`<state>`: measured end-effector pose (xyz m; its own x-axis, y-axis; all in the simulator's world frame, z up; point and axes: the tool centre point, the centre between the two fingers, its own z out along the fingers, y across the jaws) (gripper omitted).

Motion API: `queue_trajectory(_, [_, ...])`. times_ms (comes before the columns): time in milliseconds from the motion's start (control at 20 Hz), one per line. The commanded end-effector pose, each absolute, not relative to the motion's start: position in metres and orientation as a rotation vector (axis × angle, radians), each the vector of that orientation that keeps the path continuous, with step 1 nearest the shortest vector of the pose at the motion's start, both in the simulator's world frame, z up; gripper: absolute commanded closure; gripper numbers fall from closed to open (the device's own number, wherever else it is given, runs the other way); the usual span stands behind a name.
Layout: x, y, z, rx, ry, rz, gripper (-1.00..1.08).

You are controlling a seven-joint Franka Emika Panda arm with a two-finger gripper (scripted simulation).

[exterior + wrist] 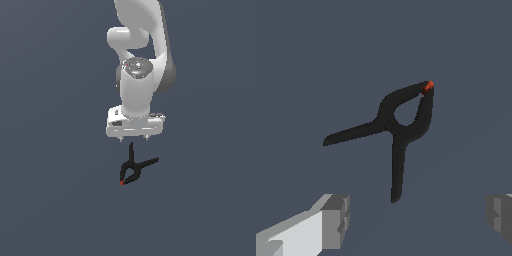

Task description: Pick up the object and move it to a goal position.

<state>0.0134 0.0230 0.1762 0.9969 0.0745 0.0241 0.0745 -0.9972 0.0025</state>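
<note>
Plain dark grey floor (50,200), black spring clamp (131,171) on it (red-orange tip)

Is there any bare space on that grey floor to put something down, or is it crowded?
Only the black clamp lies on the grey surface. Bare room runs all round it, widest toward the exterior view's left and right. The one crowded spot is right over the clamp, where the open claw hangs.
</note>
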Motion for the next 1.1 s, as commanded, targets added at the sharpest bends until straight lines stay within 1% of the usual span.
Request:
queue_trajectory(0, [0.013, 0.023, 0.176, 3.138, 0.117, 0.038, -0.2])
queue_trajectory(600, [0.015, 0.028, 0.177, 3.144, 0.137, 0.03, -0.2])
queue_trajectory(1050, [0.018, 0.033, 0.159, 3.206, -0.073, -0.051, -0.2])
